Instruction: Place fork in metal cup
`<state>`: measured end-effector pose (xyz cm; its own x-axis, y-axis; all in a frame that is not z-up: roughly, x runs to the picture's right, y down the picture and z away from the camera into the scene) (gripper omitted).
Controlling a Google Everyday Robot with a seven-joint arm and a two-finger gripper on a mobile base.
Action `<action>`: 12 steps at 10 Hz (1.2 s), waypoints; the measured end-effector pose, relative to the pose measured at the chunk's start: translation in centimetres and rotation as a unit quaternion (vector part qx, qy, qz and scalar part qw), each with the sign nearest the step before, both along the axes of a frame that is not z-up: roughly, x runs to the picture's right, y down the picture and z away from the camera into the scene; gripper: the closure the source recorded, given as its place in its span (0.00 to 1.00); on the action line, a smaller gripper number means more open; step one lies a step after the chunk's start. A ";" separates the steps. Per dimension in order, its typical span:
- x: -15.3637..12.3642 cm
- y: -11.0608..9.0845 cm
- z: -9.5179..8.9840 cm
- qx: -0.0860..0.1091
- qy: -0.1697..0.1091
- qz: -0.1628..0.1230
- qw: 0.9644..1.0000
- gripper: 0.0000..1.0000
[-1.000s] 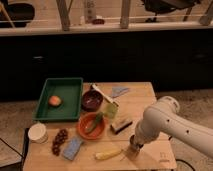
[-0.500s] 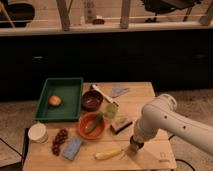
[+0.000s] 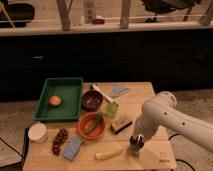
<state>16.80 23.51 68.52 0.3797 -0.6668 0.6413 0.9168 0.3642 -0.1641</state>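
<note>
My gripper (image 3: pixel 135 144) hangs low over the front right part of the wooden table (image 3: pixel 155 150), pointing down, with the white arm (image 3: pixel 165 117) bent above it. A slim light-handled utensil (image 3: pixel 101 92), which looks like the fork, lies at the back against the dark maroon bowl (image 3: pixel 92 100). A small light green cup stands just right of that bowl. The gripper is well to the front right of both. What is under the gripper is hidden.
A green tray (image 3: pixel 65 85) with an orange fruit (image 3: pixel 55 100) sits back left. An orange bowl (image 3: pixel 91 126) holds a green vegetable. A white cup (image 3: pixel 37 132), grapes (image 3: pixel 59 140), blue sponge (image 3: pixel 73 148), yellow item (image 3: pixel 108 153), dark block (image 3: pixel 121 125) and bluish cloth (image 3: pixel 119 91) lie around.
The gripper has moved slightly and the arm's elbow has shifted a little left. The objects on the table have not moved.
</note>
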 end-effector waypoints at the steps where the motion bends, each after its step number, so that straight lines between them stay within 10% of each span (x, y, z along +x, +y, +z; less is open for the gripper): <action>1: 0.1 0.0 0.1 -0.001 0.000 0.001 1.000 0.20; 12: 0.4 0.5 0.1 -0.008 0.000 0.004 1.000 0.20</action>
